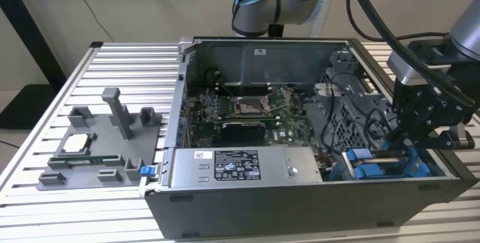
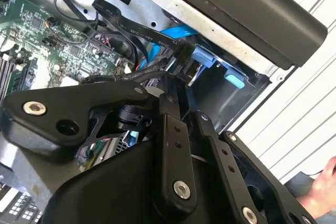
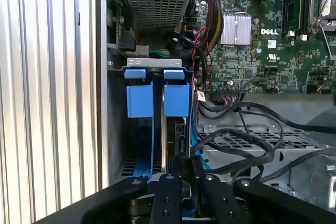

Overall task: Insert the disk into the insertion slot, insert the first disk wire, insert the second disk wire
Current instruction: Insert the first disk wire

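Found the gripper [image 3: 187, 170] down inside the near corner of the open computer case [image 1: 300, 209], toward the exterior view's right. Saw its fingers [image 2: 170, 129] drawn nearly together in both wrist views, pinching the black disk wire [image 2: 128, 75] close to its end. Traced that wire away from the claw in the first wrist view, looping over the perforated metal cage [image 3: 299, 141] that lay beside the green motherboard [image 3: 262, 61].

Made out the insertion slot [image 3: 155, 64] just ahead of the fingertips: grey metal, with two bright blue tabs [image 3: 139, 99] side by side and blue rails running along it from them. Noted the disk [image 3: 176, 140] only as a dark narrow edge standing between the blue rails, under the tab nearer the motherboard and directly in line with the gripper. Could not tell how deep in the slot it sat.

Placed the labelled grey power-supply box [image 1: 240, 167] along the case's near wall, just to the exterior view's left of the slot. Farther to that view's left, on the slatted metal table [image 1: 90, 215], marked a grey fixture tray [image 1: 82, 170] carrying a processor chip [image 1: 77, 142] and a memory stick [image 1: 86, 158]. Caught what looked like a person's hand [image 2: 323, 182] at the edge of the second wrist view, well apart from the case.
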Robot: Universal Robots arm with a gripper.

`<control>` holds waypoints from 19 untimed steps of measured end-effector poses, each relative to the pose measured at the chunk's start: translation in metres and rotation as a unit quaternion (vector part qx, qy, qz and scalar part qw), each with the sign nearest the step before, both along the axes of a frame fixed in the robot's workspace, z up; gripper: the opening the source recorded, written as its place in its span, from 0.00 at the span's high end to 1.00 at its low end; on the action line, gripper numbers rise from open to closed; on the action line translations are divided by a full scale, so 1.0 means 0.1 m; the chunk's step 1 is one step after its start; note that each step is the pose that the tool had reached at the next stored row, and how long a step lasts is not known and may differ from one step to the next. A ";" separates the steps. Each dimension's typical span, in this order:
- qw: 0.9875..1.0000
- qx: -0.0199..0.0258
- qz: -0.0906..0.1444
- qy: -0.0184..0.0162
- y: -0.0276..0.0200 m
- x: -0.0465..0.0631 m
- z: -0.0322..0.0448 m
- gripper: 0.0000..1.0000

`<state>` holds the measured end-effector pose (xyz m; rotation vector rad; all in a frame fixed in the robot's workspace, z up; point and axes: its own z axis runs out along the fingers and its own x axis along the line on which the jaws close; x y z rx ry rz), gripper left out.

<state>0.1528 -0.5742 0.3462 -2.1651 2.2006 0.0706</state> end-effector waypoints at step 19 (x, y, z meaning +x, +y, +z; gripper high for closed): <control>1.000 0.000 0.001 0.000 0.013 0.03 -0.042 1.00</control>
